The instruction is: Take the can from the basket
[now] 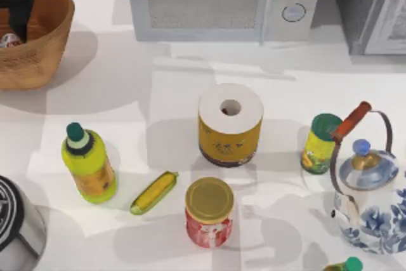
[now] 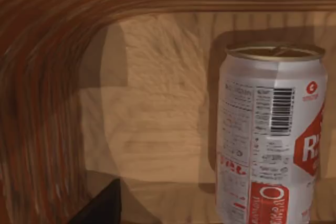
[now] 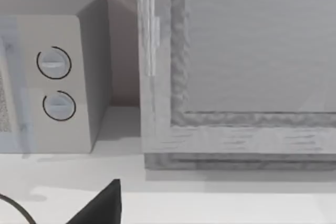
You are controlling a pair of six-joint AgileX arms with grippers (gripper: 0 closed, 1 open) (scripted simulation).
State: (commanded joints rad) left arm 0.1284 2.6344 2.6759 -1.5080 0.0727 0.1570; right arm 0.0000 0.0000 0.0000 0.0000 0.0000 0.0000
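The orange-brown woven basket (image 1: pixel 38 55) stands at the table's far left corner. The can (image 1: pixel 9 40) stands inside it, against the left edge of the top view. My left gripper (image 1: pixel 18 17) reaches down into the basket just beside and above the can. In the left wrist view the can (image 2: pixel 273 140) is upright and close, white with red marks and a gold top, standing on the basket's ribbed inside (image 2: pixel 47 103). It sits off to one side of a black tip of the gripper (image 2: pixel 102 205). A black tip of my right gripper (image 3: pixel 102 205) faces the back right corner.
A microwave (image 1: pixel 225 4) and a grey cabinet (image 1: pixel 374 4) line the back. On the table stand a yellow-green bottle (image 1: pixel 89 164), a corn cob (image 1: pixel 153 192), a yellow roll (image 1: pixel 230 125), a red jar (image 1: pixel 209 212), a green-lidded yellow can (image 1: pixel 320 144) and a teapot (image 1: pixel 368 188).
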